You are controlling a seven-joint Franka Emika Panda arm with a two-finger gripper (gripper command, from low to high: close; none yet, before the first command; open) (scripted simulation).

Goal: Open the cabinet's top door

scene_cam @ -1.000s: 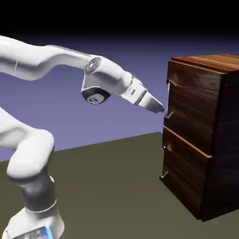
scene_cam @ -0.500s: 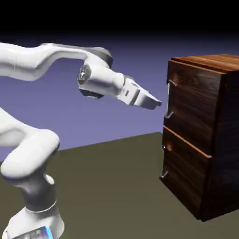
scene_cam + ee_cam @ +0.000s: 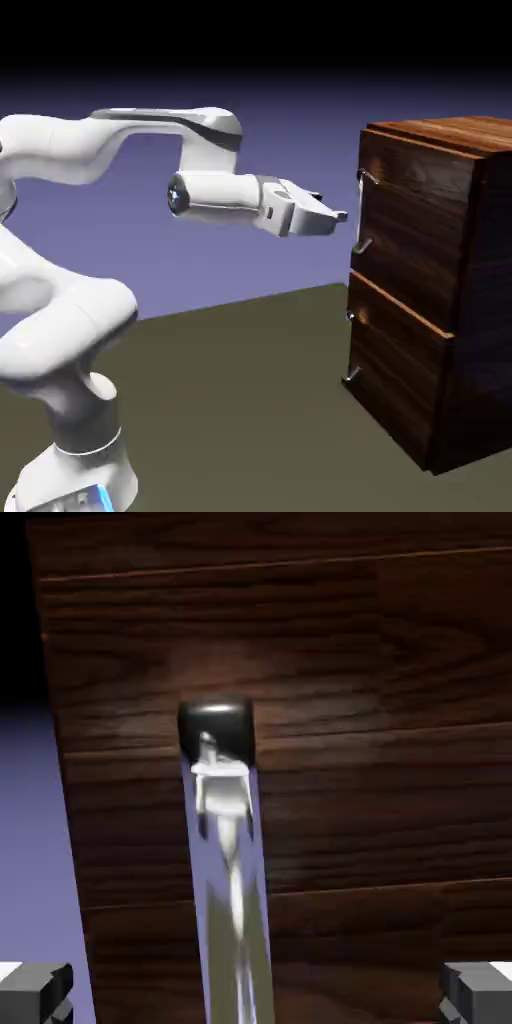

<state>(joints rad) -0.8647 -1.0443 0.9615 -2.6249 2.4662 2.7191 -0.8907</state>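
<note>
Reaching in from the left with the arm, wrist about level, probably to meet the handle squarely. Holding the claw spread wide and gripping nothing, just short of the handle, presumably to leave room on both sides of the bar (off-centre in the hand view, so perhaps needing a nudge). Farther right, seeing the top door shut on the cabinet, above the lower door.

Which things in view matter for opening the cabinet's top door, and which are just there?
Job:
- cabinet
- top door, closed
- its silver bar handle
- arm, jaws open, short of the handle

Just there:
- lower panel
- lower panel's handle
</note>
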